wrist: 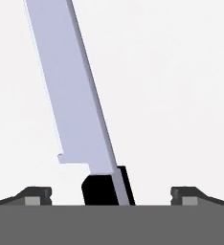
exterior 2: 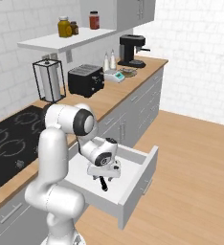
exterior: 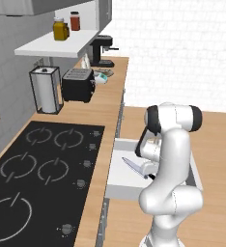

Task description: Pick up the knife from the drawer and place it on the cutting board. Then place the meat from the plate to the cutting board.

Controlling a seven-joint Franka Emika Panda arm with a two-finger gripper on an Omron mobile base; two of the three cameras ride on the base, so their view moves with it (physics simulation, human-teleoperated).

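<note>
- The hand [wrist: 111, 196] hangs low inside the open drawer [exterior 2: 138, 179]; its two fingertips [wrist: 37, 195] stand wide apart, one on each side of the knife [wrist: 71, 95], and in the hand view neither touches it; it holds nothing.
- The knife lies flat on the white drawer floor, black handle between the fingers, blade pointing away; the fingers straddle the spot where handle meets blade, so a close here might pinch the thin flat steel rather than the thicker handle; my guess is the knife could then slip or swing blade-down on the lift.
- The knife sits at a slant across the hand; closing may twist it before it is gripped.
- Lifting out, the long blade could catch the counter's edge if it droops.
- Farther off on the tabletop [exterior: 100, 103] stand the toaster [exterior: 78, 85] and paper-towel holder [exterior: 45, 89]; whether the hand is low enough to grip, I cannot tell.
</note>
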